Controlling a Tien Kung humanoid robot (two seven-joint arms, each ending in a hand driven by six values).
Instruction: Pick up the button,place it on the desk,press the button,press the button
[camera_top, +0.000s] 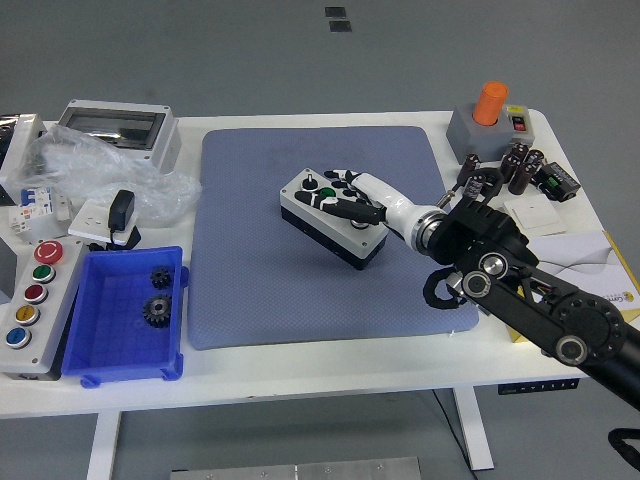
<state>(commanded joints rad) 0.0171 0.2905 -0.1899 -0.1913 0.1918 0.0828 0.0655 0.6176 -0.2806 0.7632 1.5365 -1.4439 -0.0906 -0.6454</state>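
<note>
One white-topped, black-based rectangular button box (333, 218) is seen on the blue-grey fabric mat (250, 290), just past centre toward 2 o'clock. One right hand (358, 198), white and black, is laid over its top from 4 o'clock, fingers stretched flat, nothing gripped. At 8 o'clock, one blue plastic tray (100, 345) is noted with two dark gears (157, 295). Beyond it, one grey panel of five coloured buttons (32, 295). At 2 o'clock, one grey box with orange cylinder (490, 115).

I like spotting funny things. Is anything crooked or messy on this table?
Yes. The button box sits crooked on the blue mat, turned at an angle, with the robot's right hand lying across its top. At the far left, crumpled plastic wrap looks messy.
</note>
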